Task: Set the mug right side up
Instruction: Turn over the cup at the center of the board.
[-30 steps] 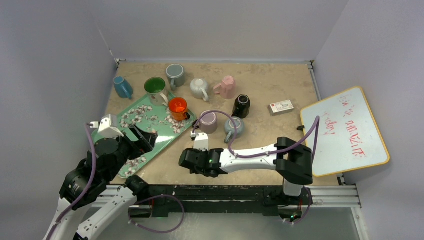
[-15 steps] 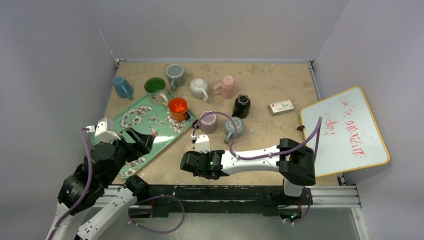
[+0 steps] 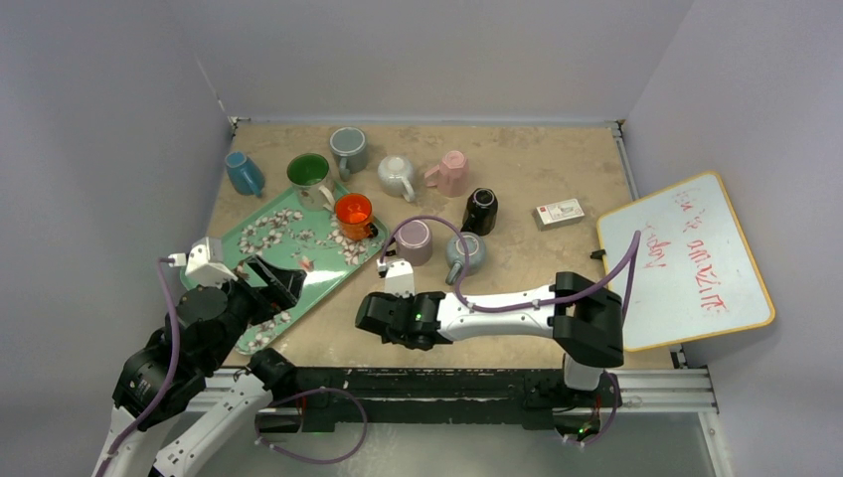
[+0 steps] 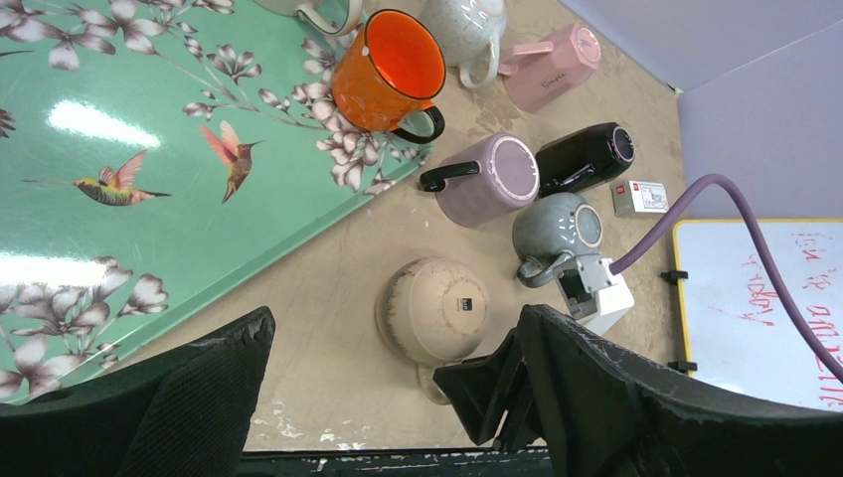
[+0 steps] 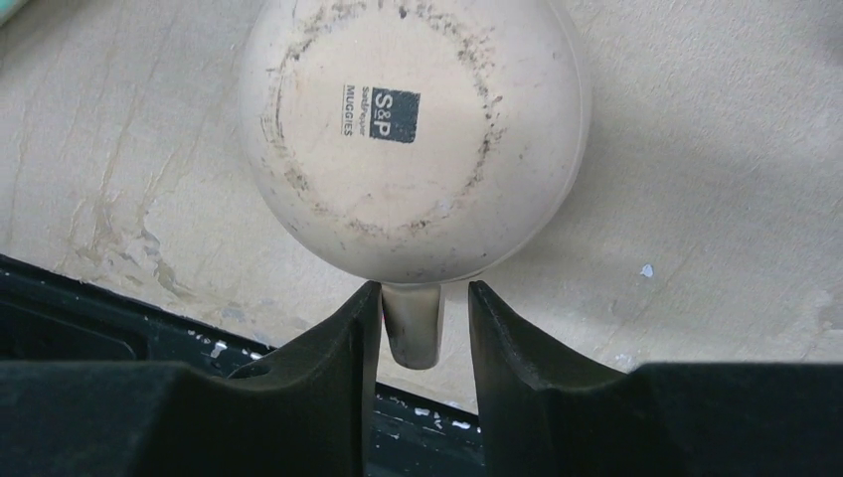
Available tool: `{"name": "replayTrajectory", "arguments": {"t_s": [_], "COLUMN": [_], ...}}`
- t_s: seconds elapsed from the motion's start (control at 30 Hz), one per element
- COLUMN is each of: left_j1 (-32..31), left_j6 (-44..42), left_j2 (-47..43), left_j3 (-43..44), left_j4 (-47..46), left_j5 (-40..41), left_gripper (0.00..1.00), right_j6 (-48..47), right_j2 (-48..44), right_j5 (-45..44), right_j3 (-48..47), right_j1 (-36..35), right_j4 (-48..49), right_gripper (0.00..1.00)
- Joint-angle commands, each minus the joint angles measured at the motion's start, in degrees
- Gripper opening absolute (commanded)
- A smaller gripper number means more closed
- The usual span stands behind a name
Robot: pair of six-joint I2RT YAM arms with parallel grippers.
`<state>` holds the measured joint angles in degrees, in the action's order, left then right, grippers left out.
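Note:
A cream mug [image 5: 413,129] stands upside down on the table near the front edge, its stamped base facing up. It also shows in the left wrist view [image 4: 434,310]. My right gripper [image 5: 422,298] straddles the mug's handle [image 5: 413,333]: the left finger touches it and a small gap remains at the right finger. In the top view the right gripper [image 3: 383,320] covers the mug. My left gripper [image 4: 398,397] is open and empty, hovering above the near corner of the tray, left of the mug [image 3: 273,281].
A green floral tray [image 3: 288,248] lies at the left with an orange mug [image 3: 353,211] on its far corner. Several other mugs lie behind, the lilac mug [image 3: 415,241] and grey mug [image 3: 465,253] nearest. A whiteboard [image 3: 686,260] overhangs the right side.
My left arm has drawn back a little toward the near left. My right gripper has shifted slightly over the cream mug and sits about its handle.

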<state>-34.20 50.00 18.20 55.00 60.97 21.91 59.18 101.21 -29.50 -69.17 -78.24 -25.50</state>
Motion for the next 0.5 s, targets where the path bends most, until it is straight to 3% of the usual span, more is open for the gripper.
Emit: {"name": "replayTrajectory", "arguments": {"t_s": [0.0, 0.47], "left_j1": [-0.2, -0.2], "left_j6": [0.6, -0.2], "left_j2": [-0.4, 0.0], "left_j3": [-0.7, -1.0], "left_j4": [-0.4, -1.4], "left_j5": [1.3, 1.3], "left_gripper": [0.92, 0.91], "right_j6": [-0.9, -1.5], "right_j2": [0.8, 2.7], "right_j5": [-2.1, -2.7], "right_j3": [-1.9, -4.0], "right_j1": [1.0, 1.6], "right_j4": [-0.4, -2.1], "right_gripper": [0.40, 0.33]}}
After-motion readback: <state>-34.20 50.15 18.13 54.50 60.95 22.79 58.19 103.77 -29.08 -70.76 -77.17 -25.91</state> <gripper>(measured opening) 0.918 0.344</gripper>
